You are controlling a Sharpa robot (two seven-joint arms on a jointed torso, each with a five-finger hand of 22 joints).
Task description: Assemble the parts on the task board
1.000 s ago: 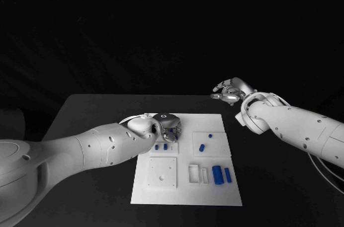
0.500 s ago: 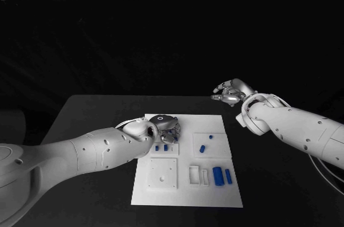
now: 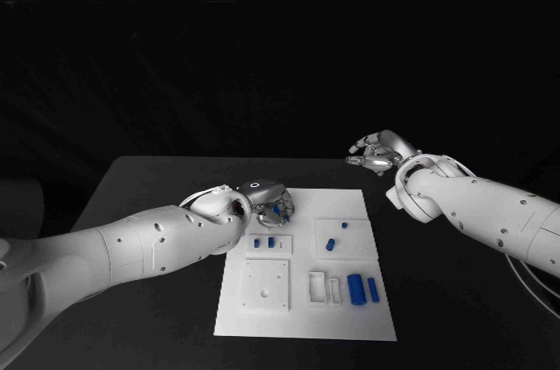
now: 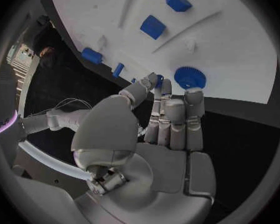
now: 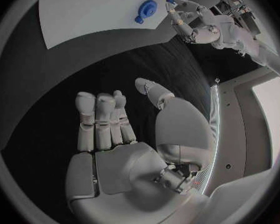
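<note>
The white task board (image 3: 306, 261) lies in the middle of the black surface (image 3: 152, 176), its long sides running from the near edge toward the far edge. The left robot hand (image 3: 269, 202) hangs over the board's far-left corner. In the left wrist view its fingers (image 4: 175, 115) are curled and close together, pointing down at the board, and a small blue piece is pinched between the thumb tip and a fingertip, so this robot hand is grasping a part. Just beyond those fingertips a blue gear (image 4: 190, 77) lies flat on the board near its far edge; whether the fingers touch it cannot be told.

Two small blue blocks (image 3: 263, 243) sit side by side in a raised square near the board's left edge. Right of them, a blue peg (image 3: 330, 242) and a smaller blue dot lie in another raised square near the right edge. Two blue cylinders (image 3: 362, 287) lie close together toward the near-right corner, beside a white rectangular frame.

The right robot hand (image 3: 375, 152) is held above the far-right edge of the surface, well apart from the board. Its fingers (image 5: 101, 119) are released, loosely extended with the thumb apart, holding nothing.
</note>
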